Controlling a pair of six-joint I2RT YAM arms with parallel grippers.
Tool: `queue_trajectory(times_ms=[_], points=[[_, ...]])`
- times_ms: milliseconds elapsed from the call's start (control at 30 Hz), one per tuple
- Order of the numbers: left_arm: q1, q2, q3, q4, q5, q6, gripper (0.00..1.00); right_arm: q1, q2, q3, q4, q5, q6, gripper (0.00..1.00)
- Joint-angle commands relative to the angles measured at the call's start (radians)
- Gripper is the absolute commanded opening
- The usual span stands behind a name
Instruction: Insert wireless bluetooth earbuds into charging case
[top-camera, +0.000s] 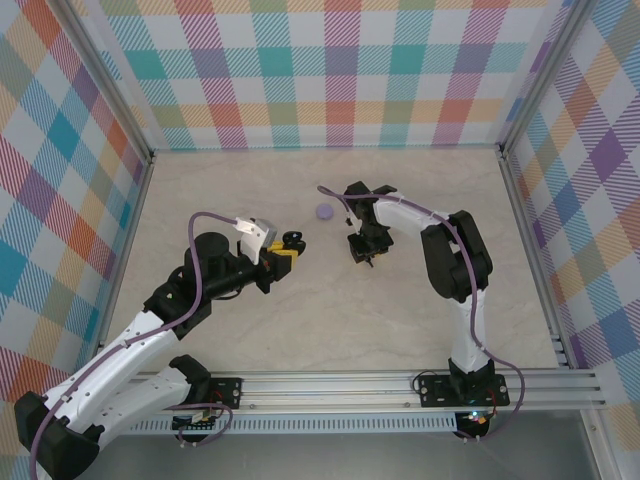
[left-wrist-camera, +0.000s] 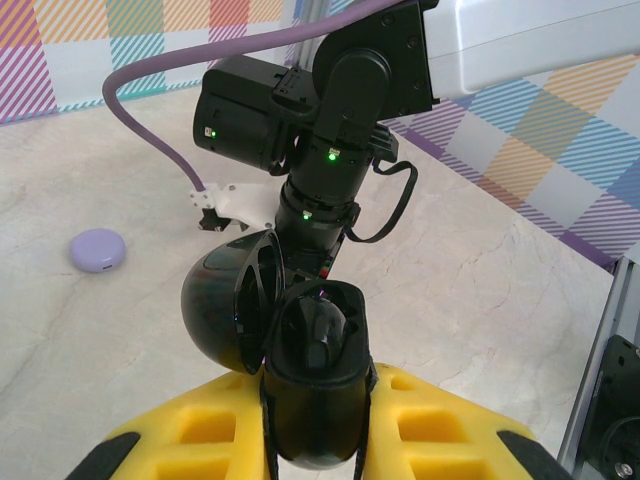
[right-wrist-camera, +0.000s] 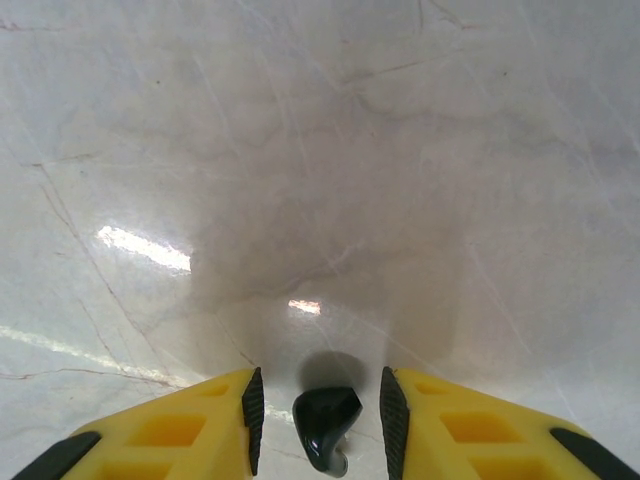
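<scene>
The black earbud (right-wrist-camera: 327, 425) between the right gripper's (right-wrist-camera: 320, 392) parted jaws is cut off at the frame's edge, with a gap either side of it. The left gripper (left-wrist-camera: 318, 395) is clamped on the glossy black case (left-wrist-camera: 312, 445), its domed lid (left-wrist-camera: 225, 310) swung open. Black on black, we can barely make out a seated earbud (left-wrist-camera: 320, 335). Out beyond this claw a smooth lilac case (left-wrist-camera: 98, 249) rests on the pale marbled tabletop (left-wrist-camera: 500, 300), with plaid walls (top-camera: 330, 70) around.

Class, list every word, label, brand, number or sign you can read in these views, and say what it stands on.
No text can be read. The black case, the lilac case, the black earbud and the checked walls bear no legible print; the green lights are plain dots.
</scene>
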Motion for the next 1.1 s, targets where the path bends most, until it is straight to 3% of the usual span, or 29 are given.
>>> queue_trajectory(times_ms=[0,633,1067], points=[[-0.009,-0.004,0.029,0.001,0.012,-0.006,0.18,0.011,0.012,0.005,-0.029,0.004,-0.02,0.38],[-0.009,-0.004,0.037,-0.005,0.012,-0.006,0.18,0.01,0.058,0.003,-0.037,0.014,-0.006,0.37],[-0.01,-0.008,0.039,-0.01,0.013,-0.004,0.18,0.003,0.06,0.005,-0.026,0.019,0.077,0.25]])
